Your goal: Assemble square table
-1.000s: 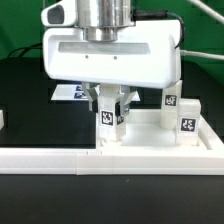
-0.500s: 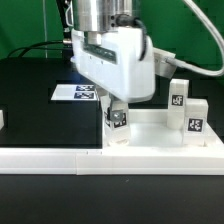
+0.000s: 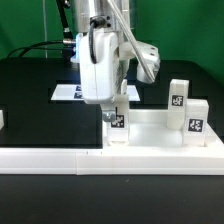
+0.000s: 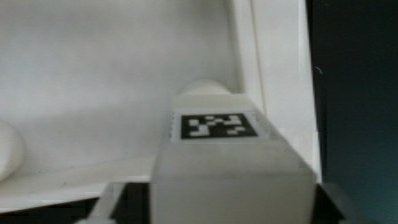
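Note:
The white square table top (image 3: 150,128) lies on the black table behind the rail, and in the wrist view (image 4: 107,80) it fills the left part of the picture. My gripper (image 3: 116,112) is shut on a small white tagged leg (image 3: 117,122), which stands upright at the top's near corner on the exterior view's left. In the wrist view the leg (image 4: 217,140) sits between my fingers (image 4: 111,205), its tag facing the camera. My gripper (image 4: 222,205) is turned edge-on to the exterior camera. Two more tagged legs (image 3: 178,98) (image 3: 196,116) stand on the top's right side.
The long white L-shaped rail (image 3: 100,158) runs along the front and up the right side. The marker board (image 3: 70,93) lies behind my arm. A small white part (image 3: 2,118) shows at the left edge. A round socket (image 4: 6,150) shows in the wrist view.
My gripper has rotated about its vertical axis from broadside to edge-on, turning the held leg with it. The leg stays at the same corner. The other two legs have shifted slightly right with the top.

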Controlling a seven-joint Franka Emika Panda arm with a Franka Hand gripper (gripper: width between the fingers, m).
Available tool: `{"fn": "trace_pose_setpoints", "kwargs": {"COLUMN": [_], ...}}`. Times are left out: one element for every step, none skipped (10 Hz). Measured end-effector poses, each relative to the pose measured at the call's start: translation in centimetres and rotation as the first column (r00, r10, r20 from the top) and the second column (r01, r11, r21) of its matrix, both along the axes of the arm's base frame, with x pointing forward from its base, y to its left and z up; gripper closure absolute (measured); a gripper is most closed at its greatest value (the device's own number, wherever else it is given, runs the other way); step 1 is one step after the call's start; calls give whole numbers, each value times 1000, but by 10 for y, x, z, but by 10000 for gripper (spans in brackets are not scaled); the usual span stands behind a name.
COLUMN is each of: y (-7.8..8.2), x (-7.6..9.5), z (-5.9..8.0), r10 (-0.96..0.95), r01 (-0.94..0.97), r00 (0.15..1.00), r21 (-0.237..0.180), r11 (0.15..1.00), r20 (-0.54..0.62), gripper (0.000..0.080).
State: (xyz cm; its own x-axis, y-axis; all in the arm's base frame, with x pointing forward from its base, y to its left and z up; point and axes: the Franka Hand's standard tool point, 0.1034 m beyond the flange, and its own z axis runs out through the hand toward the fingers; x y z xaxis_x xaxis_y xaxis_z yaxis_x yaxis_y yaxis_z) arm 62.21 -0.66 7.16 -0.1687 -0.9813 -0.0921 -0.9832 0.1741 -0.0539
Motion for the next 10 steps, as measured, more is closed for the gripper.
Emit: {"fn": "trace_pose_setpoints", "kwargs": {"y": [2,7,15,17,16,15,15,16,20,20], "x": [0,0,2,1,1,0,0,0,3,4], "z": [0,1,2,3,2,2,2,1,-1,-2], "r10": [54,243,431,535,554,631,680,725,912,938], "r01": [-54,-243,-430,-533,-552,-628,-677,-721,-904,-928], "r00": [999,970,902,845,833,776,733,689,410,347], "r21": [-4,-42,-64,-72,-74,-82,-87,-93,-139,-147], "r11": [999,969,900,843,831,774,730,686,404,341], "r20": [3,-1,8,11,9,9,8,6,-16,-16], "gripper": [316,316,188,161,161,151,151,150,150,150]}}
